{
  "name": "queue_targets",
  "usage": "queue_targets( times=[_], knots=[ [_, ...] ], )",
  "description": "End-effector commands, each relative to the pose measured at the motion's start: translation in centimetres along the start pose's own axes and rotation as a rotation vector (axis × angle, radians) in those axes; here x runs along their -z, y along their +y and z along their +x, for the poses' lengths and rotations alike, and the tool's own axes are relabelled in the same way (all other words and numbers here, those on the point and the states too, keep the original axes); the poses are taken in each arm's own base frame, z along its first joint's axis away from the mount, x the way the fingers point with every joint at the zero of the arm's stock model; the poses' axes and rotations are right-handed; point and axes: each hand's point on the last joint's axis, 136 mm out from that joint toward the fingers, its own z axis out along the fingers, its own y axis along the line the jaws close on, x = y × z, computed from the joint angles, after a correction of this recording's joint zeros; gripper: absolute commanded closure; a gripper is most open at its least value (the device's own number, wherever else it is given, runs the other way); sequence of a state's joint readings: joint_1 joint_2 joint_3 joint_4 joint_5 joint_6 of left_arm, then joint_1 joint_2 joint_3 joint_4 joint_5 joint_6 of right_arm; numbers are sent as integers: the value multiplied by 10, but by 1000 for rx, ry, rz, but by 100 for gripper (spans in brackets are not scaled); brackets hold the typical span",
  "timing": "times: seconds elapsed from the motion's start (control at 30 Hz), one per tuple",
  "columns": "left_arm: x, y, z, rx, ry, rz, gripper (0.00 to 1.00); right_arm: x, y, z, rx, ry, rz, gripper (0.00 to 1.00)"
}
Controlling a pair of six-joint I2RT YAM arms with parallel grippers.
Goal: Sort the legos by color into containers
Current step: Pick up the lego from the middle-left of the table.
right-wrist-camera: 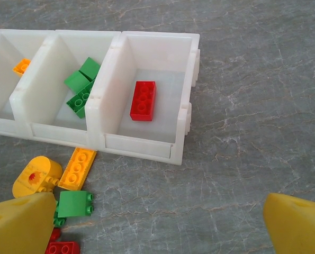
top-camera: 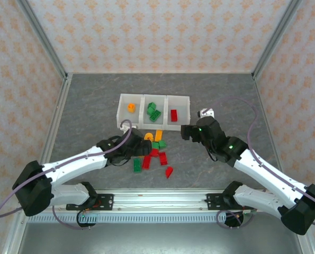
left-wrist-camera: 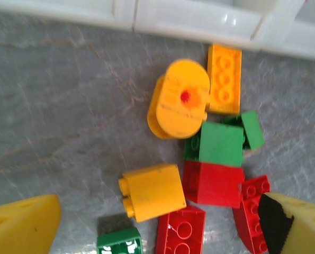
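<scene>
Looking down from above, the bins [top-camera: 166, 108] stand mid-tabletop [top-camera: 88, 106], with loose legos [top-camera: 153, 153] heaped at their 6 o'clock. The bin at 9 o'clock holds an orange brick [top-camera: 131, 107], the middle one green bricks [top-camera: 153, 112], and the one at 3 o'clock a red brick [right-wrist-camera: 143, 100]. The left gripper [top-camera: 140, 145] hangs over the heap. Its wrist view shows the jaws spread wide and holding nothing, with a rounded orange piece [left-wrist-camera: 181, 98] bearing a red dot, which is too small to make out from above. The right gripper [right-wrist-camera: 160, 219] hovers at 4 o'clock of the bins, its jaws also wide and empty. The tabletop is grey and marbled. Peach patterned walls [top-camera: 157, 32] and metal posts [top-camera: 43, 37] enclose it. A small white object [top-camera: 206, 112] lies at 3 o'clock of the bins, and lilac cables [top-camera: 252, 114] loop over both arms.
</scene>
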State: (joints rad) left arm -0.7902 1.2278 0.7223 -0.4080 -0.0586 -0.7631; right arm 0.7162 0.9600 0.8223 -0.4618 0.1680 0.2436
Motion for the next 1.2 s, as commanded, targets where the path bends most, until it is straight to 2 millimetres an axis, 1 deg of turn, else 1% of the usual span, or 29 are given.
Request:
queue_targets(
  times=[0.0,0.07,0.17,0.33,0.43,0.63,0.67,0.8,1.0,1.1,1.17],
  knots=[
    [-12,4,18,13,66,-45,4,-2,-3,2,-24,-5,7,0],
    [-19,4,21,6,89,-69,4,-2,-3,3,-24,-2,8,0],
    [-28,3,22,-17,119,-107,1,-2,-4,4,-25,2,9,0],
    [-35,13,15,-54,119,-209,1,1,-5,3,-31,-6,9,0],
    [-41,13,15,-45,130,-202,6,1,-5,2,-30,-10,8,0],
    [-45,25,16,1,139,-199,20,1,-6,2,-31,-10,11,0],
    [-45,27,16,5,139,-202,21,2,-6,2,-33,-13,11,0],
    [-47,33,18,15,145,-201,23,2,-6,2,-34,-13,11,0],
    [-53,27,23,8,170,-159,23,1,-6,2,-33,-13,11,0],
    [-56,29,26,4,175,-172,23,0,-6,3,-32,-9,13,0],
    [-58,33,27,6,180,-187,27,0,-6,4,-29,-7,17,0]
  ],
)
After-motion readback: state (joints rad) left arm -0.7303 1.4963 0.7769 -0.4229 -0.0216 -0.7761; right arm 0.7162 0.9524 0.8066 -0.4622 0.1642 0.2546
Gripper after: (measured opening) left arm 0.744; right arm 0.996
